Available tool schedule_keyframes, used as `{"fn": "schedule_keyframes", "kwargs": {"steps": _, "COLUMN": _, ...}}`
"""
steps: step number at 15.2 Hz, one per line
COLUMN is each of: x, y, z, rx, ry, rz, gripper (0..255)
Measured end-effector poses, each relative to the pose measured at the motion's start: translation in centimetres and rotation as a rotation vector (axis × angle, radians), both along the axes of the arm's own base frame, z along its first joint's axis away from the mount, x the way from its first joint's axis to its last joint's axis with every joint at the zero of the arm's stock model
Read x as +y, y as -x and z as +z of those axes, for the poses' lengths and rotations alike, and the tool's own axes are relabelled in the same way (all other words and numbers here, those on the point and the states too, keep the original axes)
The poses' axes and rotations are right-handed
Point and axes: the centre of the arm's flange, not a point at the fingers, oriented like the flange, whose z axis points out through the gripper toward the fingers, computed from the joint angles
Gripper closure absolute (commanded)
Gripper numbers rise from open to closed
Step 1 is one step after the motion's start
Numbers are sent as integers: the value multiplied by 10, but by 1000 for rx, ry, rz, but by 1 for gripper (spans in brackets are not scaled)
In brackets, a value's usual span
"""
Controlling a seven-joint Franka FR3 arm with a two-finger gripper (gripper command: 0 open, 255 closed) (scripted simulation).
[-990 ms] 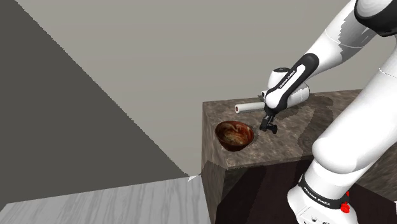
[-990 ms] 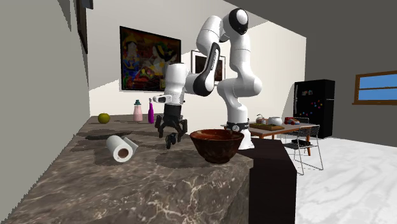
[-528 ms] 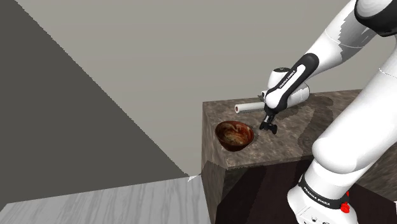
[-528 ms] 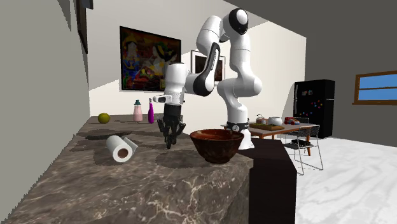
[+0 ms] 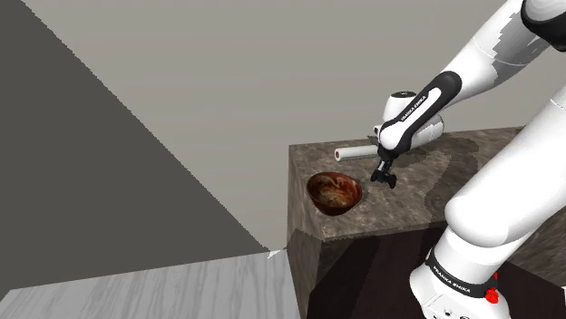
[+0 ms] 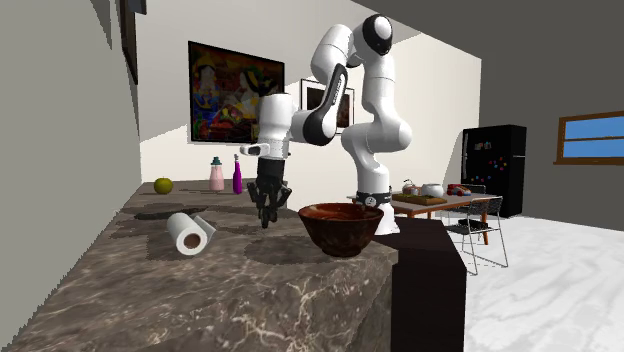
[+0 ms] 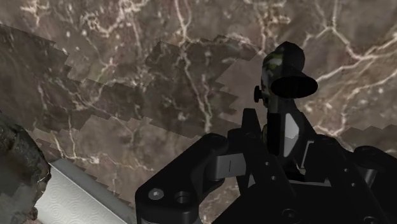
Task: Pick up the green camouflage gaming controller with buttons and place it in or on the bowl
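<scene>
1. The controller (image 7: 282, 71) is a small, dark, rounded thing with dull green camouflage blotches. A black knob sticks out from one side, and a flat black lobe from the other.
2. It sits between the two black fingers of the gripper (image 7: 278, 130), which pinch it from both sides. Its upper half pokes out past the fingertips, toward the counter (image 6: 250, 290).
3. In the second exterior view the gripper and its load hang just above the stone, apparently not touching it.
4. The counter is dark brown polished stone with thin pale veins, like marble, and it has square-cut edges.
5. The bowl (image 6: 340, 228) stands on the counter near its corner. It is round, deep, glossy and dark brown, and the shoulder view shows a mottled reddish inside.
6. The gripper is close to the bowl but not over it. It is on the shoulder view's right of the rim and on the second exterior view's left.
7. A white paper roll (image 6: 190, 233) lies on its side further to the second exterior view's left, well apart from the bowl. Its embossed sheet shows in the wrist view.
8. The arm (image 6: 330, 110) rises from its stand and folds at the top. Its forearm slopes down toward the second exterior view's left, and the hand points straight down at the counter.
9. At the far end of the counter stand a green apple (image 6: 163, 185), a pink bottle (image 6: 216, 175) and a magenta bottle (image 6: 238, 175).
</scene>
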Motion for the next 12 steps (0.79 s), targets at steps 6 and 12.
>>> {"fn": "schedule_keyframes", "kwargs": {"steps": 6, "x": 1, "y": -1, "z": 32, "rx": 0, "ry": 0, "rz": 0, "gripper": 255}}
{"fn": "schedule_keyframes", "kwargs": {"steps": 12, "x": 1, "y": 0, "z": 64, "rx": 0, "ry": 0, "rz": 0, "gripper": 255}}
